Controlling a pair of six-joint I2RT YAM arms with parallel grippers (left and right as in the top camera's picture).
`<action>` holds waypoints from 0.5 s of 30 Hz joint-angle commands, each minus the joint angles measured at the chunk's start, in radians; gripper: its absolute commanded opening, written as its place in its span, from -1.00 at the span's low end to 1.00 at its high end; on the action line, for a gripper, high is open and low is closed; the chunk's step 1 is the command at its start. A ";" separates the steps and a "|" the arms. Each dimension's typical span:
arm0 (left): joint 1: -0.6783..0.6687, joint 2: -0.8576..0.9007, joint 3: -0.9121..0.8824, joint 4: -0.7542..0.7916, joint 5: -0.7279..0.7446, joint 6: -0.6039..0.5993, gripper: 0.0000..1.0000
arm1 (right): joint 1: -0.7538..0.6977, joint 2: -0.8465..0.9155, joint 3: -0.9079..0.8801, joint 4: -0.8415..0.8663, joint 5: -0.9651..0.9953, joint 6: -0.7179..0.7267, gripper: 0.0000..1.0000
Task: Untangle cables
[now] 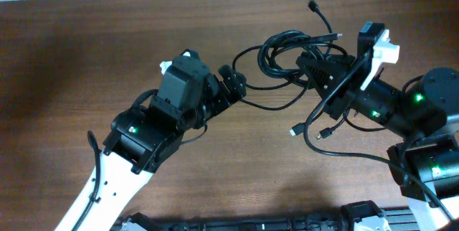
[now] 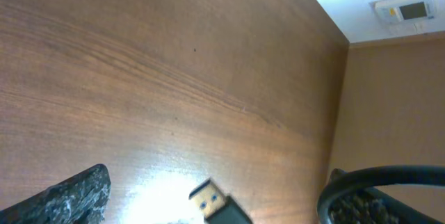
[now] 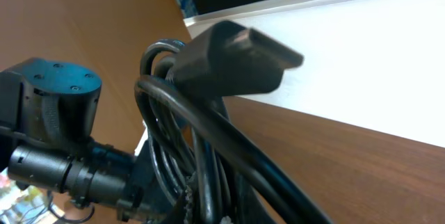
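Brown wood makes the surface, and from its near side the two arms reach in, the left one from the near left corner and the right one from the right. Just beside the right arm, a small plug and a second plug show at the ends of thin cords. Further in, the left claw is spread wide. In its wrist view the fingers stand far apart, with a silvery USB plug between them that touches neither. Opposite it, the right claw is pressed together under loops of the black cables, which form a tangled coil between the two claws. Beyond the coil, one cord end points to the far edge.
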 commanded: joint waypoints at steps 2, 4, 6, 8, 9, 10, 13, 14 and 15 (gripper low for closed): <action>0.008 -0.005 -0.003 -0.033 0.072 0.194 0.85 | 0.000 -0.021 0.021 0.050 0.058 0.013 -0.92; 0.008 -0.005 -0.003 -0.049 0.089 0.436 0.75 | 0.000 -0.021 0.021 0.071 0.058 0.016 -0.92; 0.009 -0.005 -0.003 -0.080 0.071 0.489 0.67 | 0.000 -0.021 0.021 0.076 0.058 0.031 -0.92; 0.009 -0.005 -0.003 -0.109 0.042 0.492 0.68 | 0.000 -0.021 0.021 0.080 0.058 0.031 -0.92; 0.009 -0.005 -0.003 -0.123 0.032 0.492 0.68 | 0.000 -0.021 0.021 0.082 0.058 0.031 -0.92; 0.009 -0.005 -0.003 -0.143 0.016 0.492 0.67 | 0.000 -0.021 0.021 0.083 0.058 0.031 -0.92; 0.009 -0.005 -0.003 -0.156 0.013 0.492 0.90 | 0.000 -0.021 0.021 0.085 0.058 0.031 -0.92; 0.009 -0.005 -0.003 -0.148 0.014 0.492 0.98 | 0.000 -0.021 0.021 0.085 0.058 0.031 -0.92; 0.009 -0.009 -0.003 -0.136 0.013 0.494 0.98 | 0.000 -0.021 0.021 0.082 0.058 0.031 -0.92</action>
